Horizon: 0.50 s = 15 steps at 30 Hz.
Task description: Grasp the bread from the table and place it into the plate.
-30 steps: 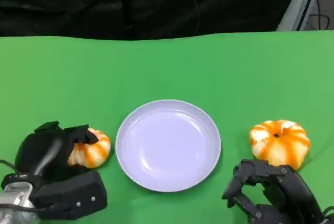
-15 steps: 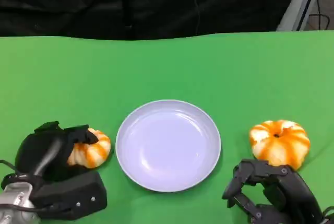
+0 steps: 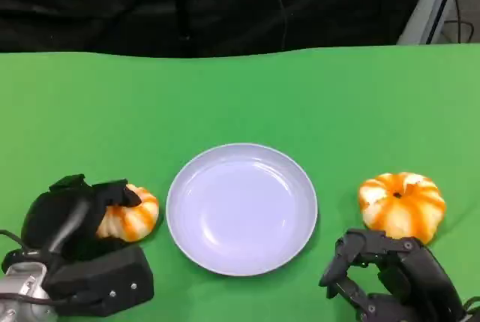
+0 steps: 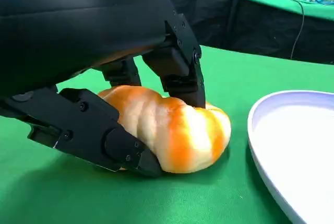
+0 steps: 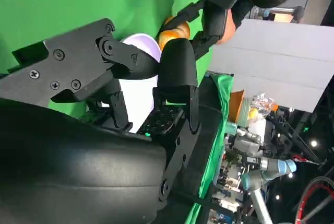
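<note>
Your left robot hand (image 3: 79, 213) clamps the bread (image 3: 129, 213) on the surface (image 3: 240, 97), beside the plate (image 3: 241, 208). The left wrist view shows you fingers (image 4: 177, 70) over and around it; your right robot hand (image 3: 390, 277) is curled, empty.

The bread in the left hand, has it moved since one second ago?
No. The bread sits equally far from the plate rim; the left hand grips it.
</note>
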{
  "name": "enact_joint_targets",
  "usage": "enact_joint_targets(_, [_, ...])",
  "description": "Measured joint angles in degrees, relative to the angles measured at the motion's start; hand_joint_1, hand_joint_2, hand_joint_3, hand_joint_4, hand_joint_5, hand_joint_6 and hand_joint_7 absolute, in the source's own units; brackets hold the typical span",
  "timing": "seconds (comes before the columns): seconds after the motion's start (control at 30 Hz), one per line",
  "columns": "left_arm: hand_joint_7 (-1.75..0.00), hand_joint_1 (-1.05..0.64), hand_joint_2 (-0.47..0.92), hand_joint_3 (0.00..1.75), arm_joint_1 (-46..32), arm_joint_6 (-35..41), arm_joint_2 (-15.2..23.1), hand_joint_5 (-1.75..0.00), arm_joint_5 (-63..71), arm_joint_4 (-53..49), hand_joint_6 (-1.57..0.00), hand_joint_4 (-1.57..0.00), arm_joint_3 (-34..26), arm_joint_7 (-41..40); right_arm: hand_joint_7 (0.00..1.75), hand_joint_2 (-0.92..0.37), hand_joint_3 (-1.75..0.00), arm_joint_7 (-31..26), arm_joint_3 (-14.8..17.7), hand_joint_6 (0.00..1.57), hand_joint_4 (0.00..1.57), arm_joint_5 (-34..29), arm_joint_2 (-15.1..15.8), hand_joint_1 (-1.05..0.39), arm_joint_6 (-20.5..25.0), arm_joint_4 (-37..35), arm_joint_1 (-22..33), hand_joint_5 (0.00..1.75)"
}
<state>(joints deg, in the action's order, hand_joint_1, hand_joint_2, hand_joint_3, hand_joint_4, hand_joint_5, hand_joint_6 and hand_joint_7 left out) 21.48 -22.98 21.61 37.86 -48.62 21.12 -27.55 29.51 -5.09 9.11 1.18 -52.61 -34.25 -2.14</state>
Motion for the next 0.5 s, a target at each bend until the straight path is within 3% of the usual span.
enact_joint_targets(0.33, [-1.08, -0.07, 0.92, 0.06, 0.00, 0.00, -0.02, -1.59, 0.00, -0.03, -0.76, -0.55, 0.00, -0.02, 1.13, -0.69, -0.75, -0.25, 0.00, 0.84, 0.76, -0.16, 0.00, -0.13, 0.00, 0.00, 0.00, 1.51])
enact_joint_targets(0.5, [-0.95, -0.06, 0.92, 0.02, -3.92, 1.72, 0.55, -1.58, 2.29, 8.57, -0.81, -0.54, -0.92, -4.42, 1.11, -0.69, -0.75, -0.02, 0.01, 0.85, 0.75, -0.01, -0.01, -0.11, -0.09, -0.10, -0.19, 1.51])
